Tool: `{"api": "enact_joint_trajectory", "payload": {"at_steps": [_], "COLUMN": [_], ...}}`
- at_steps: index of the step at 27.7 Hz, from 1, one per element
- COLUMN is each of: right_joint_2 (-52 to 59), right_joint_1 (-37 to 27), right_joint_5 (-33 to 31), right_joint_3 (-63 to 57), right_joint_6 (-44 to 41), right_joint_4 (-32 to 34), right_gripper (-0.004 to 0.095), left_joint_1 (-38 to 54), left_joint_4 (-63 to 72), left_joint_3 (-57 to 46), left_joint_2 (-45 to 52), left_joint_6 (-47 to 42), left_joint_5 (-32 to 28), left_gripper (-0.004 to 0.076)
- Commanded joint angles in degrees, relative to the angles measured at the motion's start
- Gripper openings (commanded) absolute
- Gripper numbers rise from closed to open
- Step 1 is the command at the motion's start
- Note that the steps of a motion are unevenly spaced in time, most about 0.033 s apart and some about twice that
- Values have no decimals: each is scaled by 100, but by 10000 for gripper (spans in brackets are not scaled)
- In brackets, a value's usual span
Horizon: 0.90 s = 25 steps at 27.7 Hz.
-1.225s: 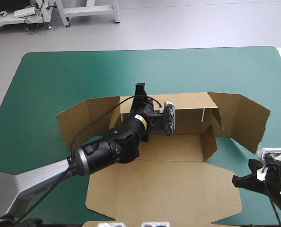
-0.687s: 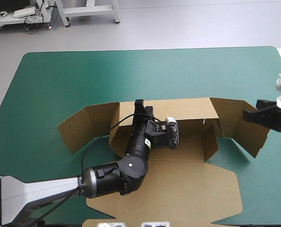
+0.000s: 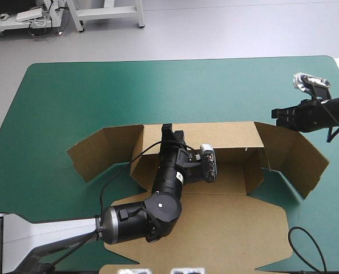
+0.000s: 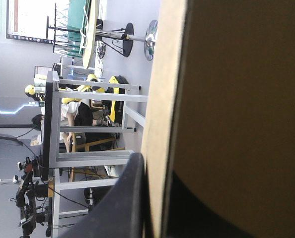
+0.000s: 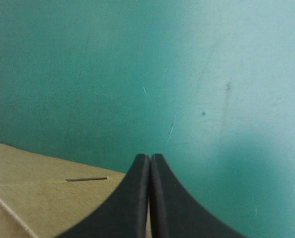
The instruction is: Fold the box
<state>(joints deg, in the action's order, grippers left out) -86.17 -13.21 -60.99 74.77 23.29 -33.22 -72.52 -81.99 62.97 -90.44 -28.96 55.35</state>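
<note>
Right now the brown box (image 3: 215,225) lies in the middle of the desk (image 3: 72,91), toward its near edge, and it is only partly raised. Its far wall stands up, a flap angles outward at each end, a short inner wall stands at the right side, and the wide lid panel lies flat on the teal-green cover (image 3: 261,85) toward the near edge. The left tool (image 3: 168,132) reaches in over the box floor from the near left and is clamped on the top edge of the far wall, a little left of that wall's middle. In the left wrist view the board's pale cut edge runs out from between the fingers (image 4: 122,203). One finger lies against the wall's outer face, and the other is only a dark shape on the inner face of the box (image 4: 237,99). The right tool (image 3: 279,116) is apart from the box, over bare cover just beyond the far end of the right flap. Seen from its own wrist, the right tool (image 5: 150,166) is pressed together into one pointed arch and holds nothing, with a corner of the box (image 5: 38,203) beside it.
</note>
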Motion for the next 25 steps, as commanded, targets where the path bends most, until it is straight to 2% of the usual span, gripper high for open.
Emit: {"api": "enact_joint_trajectory", "payload": {"at_steps": [1,4,8,20,25], "right_joint_2": [361,734,1511,2862,3235], "right_joint_1": [-7,-7,-7,-7,-7], "right_joint_5": [112,405,964,1856,1866], "right_joint_3": [-476,-1294,-2352,-3751,-3966], "right_joint_6": [359,804,1503,3057,3554], "right_joint_4": [-231,-458,-1149,-2470,-2724], "right_gripper": [-17,-17,-17,-17,-16], "left_joint_1": [-70,-70,-70,-70,-70], "left_joint_4": [39,39,87,138,138], "left_joint_3": [99,99,99,99,99], "left_joint_2": [174,174,174,174,174], "left_joint_6": [-294,-294,-294,-294,-294], "left_joint_5": [5,5,-131,-266,-266], "left_gripper": [-9,-8,-9,-9,-9]}}
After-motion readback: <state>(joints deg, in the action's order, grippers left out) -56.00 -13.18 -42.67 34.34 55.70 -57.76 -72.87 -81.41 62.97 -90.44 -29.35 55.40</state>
